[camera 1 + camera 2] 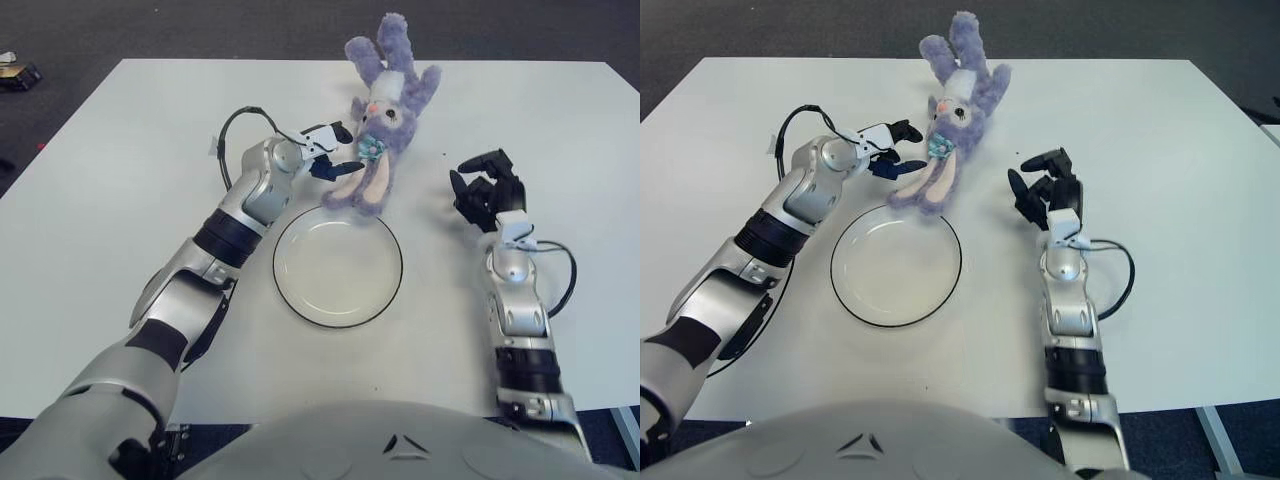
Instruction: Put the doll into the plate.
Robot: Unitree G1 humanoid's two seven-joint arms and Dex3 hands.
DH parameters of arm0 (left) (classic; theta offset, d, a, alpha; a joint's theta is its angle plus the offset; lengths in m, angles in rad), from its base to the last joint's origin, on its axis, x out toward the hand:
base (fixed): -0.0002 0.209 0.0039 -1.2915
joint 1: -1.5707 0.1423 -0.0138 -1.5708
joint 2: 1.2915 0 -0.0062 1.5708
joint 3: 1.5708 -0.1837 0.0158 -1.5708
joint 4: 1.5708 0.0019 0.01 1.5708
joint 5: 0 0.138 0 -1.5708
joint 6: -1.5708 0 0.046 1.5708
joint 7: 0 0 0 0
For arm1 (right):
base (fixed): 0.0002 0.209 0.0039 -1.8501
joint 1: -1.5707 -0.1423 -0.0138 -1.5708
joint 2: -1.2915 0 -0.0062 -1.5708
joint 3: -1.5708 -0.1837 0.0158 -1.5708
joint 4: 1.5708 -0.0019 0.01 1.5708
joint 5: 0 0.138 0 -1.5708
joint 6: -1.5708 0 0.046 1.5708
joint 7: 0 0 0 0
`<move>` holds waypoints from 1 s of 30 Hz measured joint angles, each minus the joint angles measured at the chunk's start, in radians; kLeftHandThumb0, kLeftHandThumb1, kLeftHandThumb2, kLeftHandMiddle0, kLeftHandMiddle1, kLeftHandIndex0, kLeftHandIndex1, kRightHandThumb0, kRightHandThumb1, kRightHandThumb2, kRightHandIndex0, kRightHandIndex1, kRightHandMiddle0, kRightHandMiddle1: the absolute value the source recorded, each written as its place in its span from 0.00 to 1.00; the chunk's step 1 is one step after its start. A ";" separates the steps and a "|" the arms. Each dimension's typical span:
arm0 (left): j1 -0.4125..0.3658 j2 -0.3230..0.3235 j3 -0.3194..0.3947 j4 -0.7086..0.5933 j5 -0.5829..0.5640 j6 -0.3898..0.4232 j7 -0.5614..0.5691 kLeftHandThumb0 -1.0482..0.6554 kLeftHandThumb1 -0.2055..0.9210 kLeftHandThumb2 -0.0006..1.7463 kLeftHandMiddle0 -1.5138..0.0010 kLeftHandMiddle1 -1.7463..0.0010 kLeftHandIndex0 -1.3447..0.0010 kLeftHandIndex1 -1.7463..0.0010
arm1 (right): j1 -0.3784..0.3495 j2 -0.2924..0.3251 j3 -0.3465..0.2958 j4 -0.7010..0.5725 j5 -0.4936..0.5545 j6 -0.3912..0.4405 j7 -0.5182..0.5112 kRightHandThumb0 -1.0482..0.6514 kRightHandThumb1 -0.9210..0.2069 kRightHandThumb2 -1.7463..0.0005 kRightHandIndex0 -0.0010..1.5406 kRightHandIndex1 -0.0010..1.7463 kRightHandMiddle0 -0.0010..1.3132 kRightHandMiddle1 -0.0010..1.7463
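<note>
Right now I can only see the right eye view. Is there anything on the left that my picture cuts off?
Observer: Yes. The left eye view shows a small object on the floor, past the table's far left corner.
Operator: Could the left hand bump it?
Observer: Unlikely. It lies off the table, well away from the left hand, which is at the doll beyond the plate.
Operator: Anything else?
Observer: More of the left shoulder, bottom left. The right hand shows right of the plate.
</note>
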 measured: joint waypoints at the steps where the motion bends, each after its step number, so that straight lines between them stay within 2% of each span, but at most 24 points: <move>1: 0.000 -0.001 0.000 0.001 0.000 0.000 0.000 0.15 1.00 0.30 0.94 0.34 0.97 0.53 | -0.016 -0.016 0.002 0.025 -0.016 -0.021 -0.007 0.41 0.00 0.79 0.48 1.00 0.28 0.91; 5: 0.000 -0.007 0.000 0.004 0.000 -0.002 0.001 0.15 1.00 0.30 0.94 0.34 0.97 0.53 | -0.058 -0.063 0.010 0.098 -0.059 -0.089 -0.036 0.41 0.00 0.79 0.47 1.00 0.28 0.91; 8: 0.000 -0.008 0.002 0.006 -0.001 -0.004 0.001 0.15 1.00 0.30 0.94 0.34 0.97 0.53 | -0.087 -0.096 0.037 0.156 -0.135 -0.118 -0.074 0.41 0.00 0.79 0.44 1.00 0.28 0.91; 14: 0.000 -0.017 0.016 0.005 -0.017 -0.008 0.000 0.15 1.00 0.29 0.93 0.33 0.97 0.52 | -0.153 -0.159 0.090 0.241 -0.250 -0.120 -0.119 0.41 0.00 0.79 0.41 1.00 0.27 0.91; 22: 0.000 -0.026 0.026 -0.004 -0.043 -0.008 -0.004 0.16 1.00 0.28 0.92 0.34 0.97 0.52 | -0.227 -0.196 0.131 0.308 -0.297 -0.132 -0.140 0.41 0.00 0.81 0.35 0.99 0.30 0.89; 30: 0.000 -0.024 0.032 -0.010 -0.051 -0.007 -0.008 0.17 1.00 0.27 0.89 0.35 0.95 0.54 | -0.288 -0.236 0.198 0.375 -0.374 -0.131 -0.141 0.41 0.00 0.81 0.21 0.90 0.30 0.88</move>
